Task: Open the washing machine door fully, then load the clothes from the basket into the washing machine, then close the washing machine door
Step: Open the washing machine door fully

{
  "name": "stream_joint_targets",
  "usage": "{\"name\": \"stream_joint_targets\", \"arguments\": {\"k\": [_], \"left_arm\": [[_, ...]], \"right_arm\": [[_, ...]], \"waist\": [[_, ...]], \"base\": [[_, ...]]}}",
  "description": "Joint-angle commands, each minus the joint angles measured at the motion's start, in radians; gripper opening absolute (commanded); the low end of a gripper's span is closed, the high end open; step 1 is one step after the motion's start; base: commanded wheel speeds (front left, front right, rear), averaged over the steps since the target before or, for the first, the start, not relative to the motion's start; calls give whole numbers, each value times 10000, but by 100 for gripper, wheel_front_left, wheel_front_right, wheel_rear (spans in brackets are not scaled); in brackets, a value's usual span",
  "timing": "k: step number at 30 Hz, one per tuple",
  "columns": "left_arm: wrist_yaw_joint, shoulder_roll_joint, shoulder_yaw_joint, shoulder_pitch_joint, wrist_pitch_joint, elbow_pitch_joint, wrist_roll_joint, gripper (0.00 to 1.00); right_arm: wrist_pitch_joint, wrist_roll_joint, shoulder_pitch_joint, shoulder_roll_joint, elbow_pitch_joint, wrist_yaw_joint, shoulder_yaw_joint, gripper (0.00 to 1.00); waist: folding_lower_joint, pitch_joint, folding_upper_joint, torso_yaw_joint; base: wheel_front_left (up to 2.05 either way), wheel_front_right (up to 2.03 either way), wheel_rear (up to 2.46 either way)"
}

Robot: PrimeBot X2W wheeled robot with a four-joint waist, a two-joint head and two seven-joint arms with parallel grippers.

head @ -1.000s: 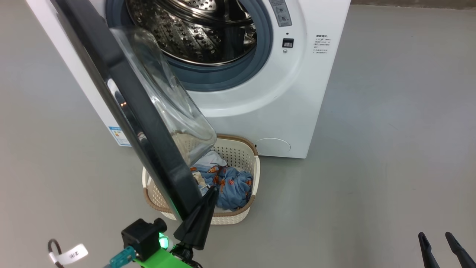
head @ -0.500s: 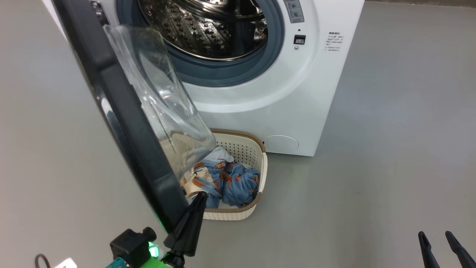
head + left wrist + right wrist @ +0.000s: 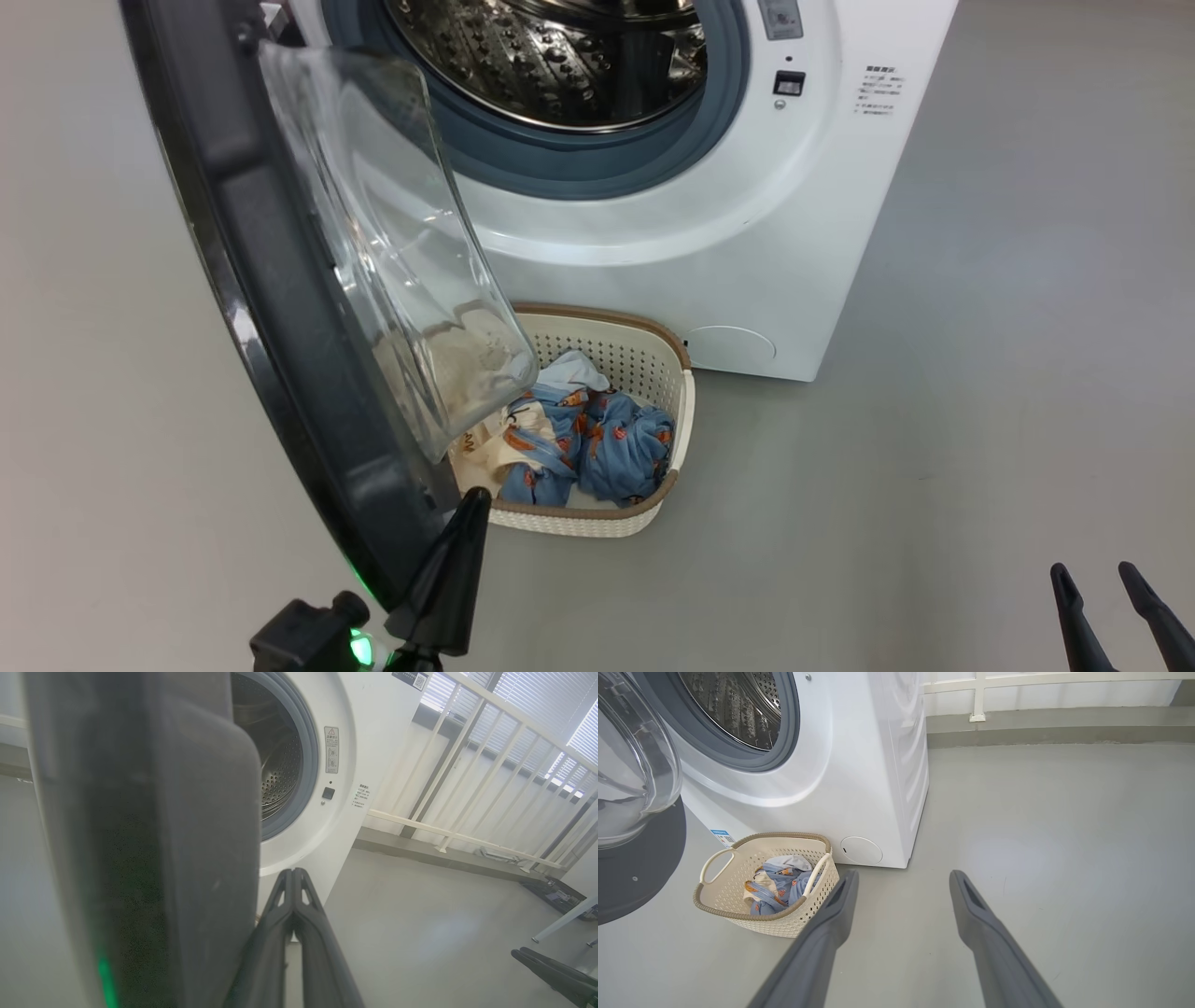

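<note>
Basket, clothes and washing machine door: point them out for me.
basket [image 3: 784,926], right wrist view, front perforated wall.
clothes [image 3: 625,453], head view, blue garment.
washing machine door [image 3: 280,308], head view, black rim.

Bright, even daylight leaves soft glare on the floor [image 3: 1008,849]; washing machine door [image 3: 140,835] blurred.

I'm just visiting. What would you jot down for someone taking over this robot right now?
Claws: left claw shut, empty, tip by the lower edge of the door; right claw open, empty, over the floor.
Things: the clothes lie in the basket, in front of the washing machine.
Done: door swung wide open.
Left: check it is fully open, load the clothes, close the door.
</note>
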Motion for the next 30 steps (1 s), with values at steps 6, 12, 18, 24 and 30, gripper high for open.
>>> {"name": "stream_joint_targets", "arguments": {"k": [6,12,18,24,30], "left_arm": [[413,206,636,96,-57,-533,181,0],[514,206,671,178,-57,-662,247,0],[689,206,861,311,-57,-717,321,0],[713,206,1188,386,-57,-670,405,0],[712,206,1569,364,-57,-474,404,0]], "right_arm": [[-122,-77,-201,-344,-259,27,237,100],[-122,-82,-190,-372,-269,27,262,100],[-122,-83,-150,-384,-280,27,311,100],[-122,-104,-95,-341,-288,27,336,100],[-122,-106,-106,-333,-299,27,357,100]], "waist": [[0,20,-1,205],[0,-57,-1,349],[0,-181,-1,424],[0,-260,-1,462],[0,-271,-1,444]], "base": [[0,0,0],[0,0,0],[0,0,0],[0,0,0],[0,0,0]]}}
